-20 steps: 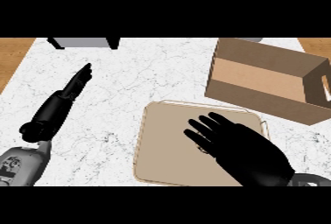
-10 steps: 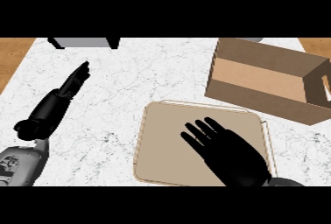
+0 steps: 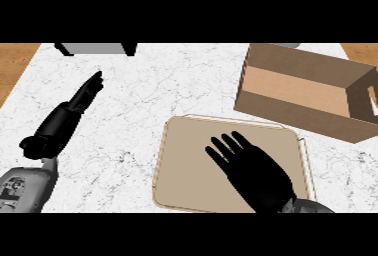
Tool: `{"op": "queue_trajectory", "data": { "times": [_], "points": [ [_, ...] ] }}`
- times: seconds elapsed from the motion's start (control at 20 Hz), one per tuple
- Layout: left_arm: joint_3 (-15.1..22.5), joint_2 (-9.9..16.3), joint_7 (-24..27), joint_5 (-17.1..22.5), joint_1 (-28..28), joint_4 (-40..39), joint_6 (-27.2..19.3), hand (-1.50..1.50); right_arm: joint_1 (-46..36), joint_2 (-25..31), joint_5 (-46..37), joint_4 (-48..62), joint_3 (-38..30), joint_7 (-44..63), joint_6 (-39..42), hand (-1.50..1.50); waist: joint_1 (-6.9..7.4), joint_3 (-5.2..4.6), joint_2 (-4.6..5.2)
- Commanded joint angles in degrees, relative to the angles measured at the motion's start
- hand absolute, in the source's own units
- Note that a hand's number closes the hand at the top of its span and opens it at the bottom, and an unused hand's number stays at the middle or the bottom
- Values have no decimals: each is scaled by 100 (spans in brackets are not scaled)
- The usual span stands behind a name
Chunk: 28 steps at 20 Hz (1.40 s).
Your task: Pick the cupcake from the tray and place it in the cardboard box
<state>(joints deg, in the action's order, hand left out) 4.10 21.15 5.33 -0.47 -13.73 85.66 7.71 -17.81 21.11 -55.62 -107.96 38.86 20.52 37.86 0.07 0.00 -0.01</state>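
Since the earlier frames, your right black hand (image 3: pixel 255 170) has stayed in about the same place over the tray; the fingers are still spread, pointing up and to the left, holding nothing. Note that it lies over the lower right part of the flat beige square tray (image 3: pixel 188 165), and you cannot tell from this view whether the palm touches the tray or hangs above it.

You should record that no cupcake is visible anywhere on the bare part of the tray; if one is there, it is hidden under the hand, and this cannot be confirmed. The pick therefore appears not yet done.

Beyond the tray, up and to the right, the open brown cardboard box (image 3: pixel 295 90) stands near the tray's far corner, and nothing shows inside it.

Your left black hand (image 3: pixel 85 92) rests well apart on the white marbled table (image 3: pixel 170 80), fingers straight, unchanged in place. A grey object (image 3: pixel 96 48) sits at the far edge.
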Motion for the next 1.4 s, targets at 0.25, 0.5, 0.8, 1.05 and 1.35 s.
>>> {"op": "queue_trajectory", "data": {
  "times": [0.25, 0.5, 0.8, 1.05, 1.35],
  "points": [
    [-310, -100, -63, -184, 54, 168, 257, 0, 259, -88, -778, 722, -164, -661, -520, -150, -7, 1, -1],
    [-214, -497, -79, -536, -240, -190, 63, 0, 18, -644, -928, 1152, -205, -827, -297, -150, -10, 0, 6],
    [-203, -648, 40, -649, 114, 25, 238, 0, 272, -646, -1298, 1526, -424, -1116, -530, -150, -4, 0, 1],
    [-174, -723, -399, -730, 42, 382, 218, 0, 531, -188, -1580, 1888, -670, -1591, -1363, -150, -14, 2, -1],
    [-413, -786, -288, -790, 71, 312, 384, 0, 421, -926, -1859, 2194, -741, -1552, -1025, -150, -9, 0, 0]
  ]
}}
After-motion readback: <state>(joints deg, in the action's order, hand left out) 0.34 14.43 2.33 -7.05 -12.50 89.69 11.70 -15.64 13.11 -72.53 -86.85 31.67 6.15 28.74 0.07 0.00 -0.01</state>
